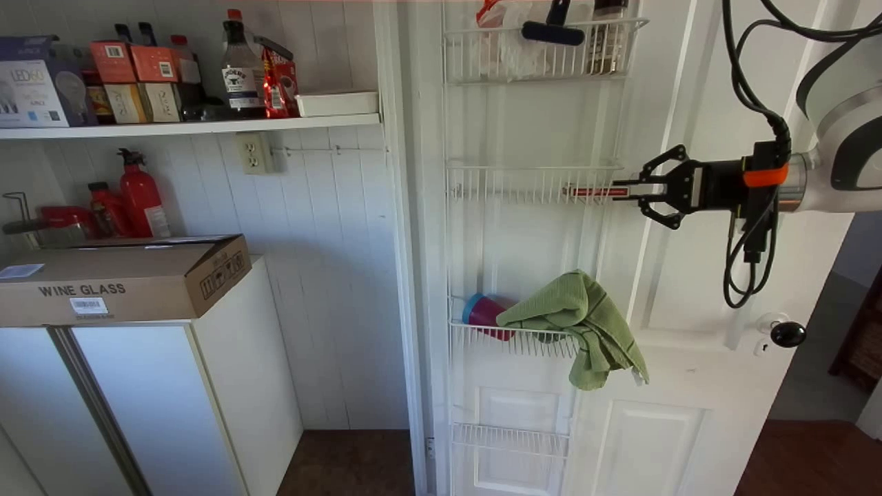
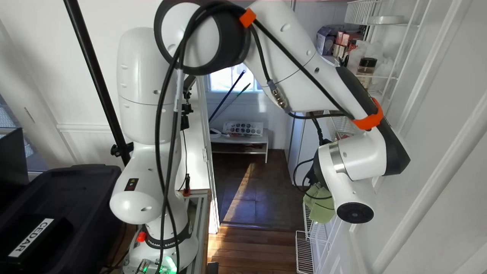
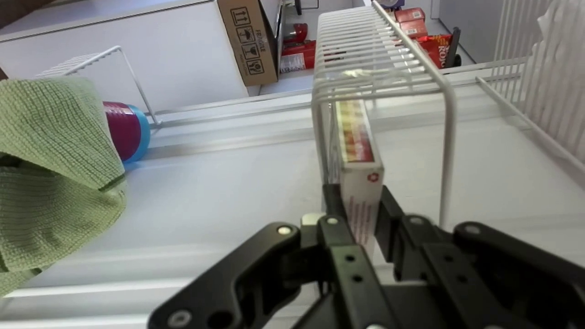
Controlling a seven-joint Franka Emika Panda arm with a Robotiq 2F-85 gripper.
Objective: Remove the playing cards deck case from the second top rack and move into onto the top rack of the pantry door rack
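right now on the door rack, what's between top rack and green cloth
In an exterior view: the second top rack, with the playing cards deck case at one end.

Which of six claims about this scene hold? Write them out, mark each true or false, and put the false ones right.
1. The fingers stand on opposite sides of the deck case. True.
2. The green cloth hangs lower than the deck case. True.
3. The deck case shares its tier with the dark-lidded jar. False: the dark-lidded jar stands one tier above the wire tier where the case is.
4. The door knob is black. True.
5. The wine glass carton stands on the floor. False: the carton lies on the white cabinet.
6. The fire extinguisher is blue. False: the fire extinguisher is red.
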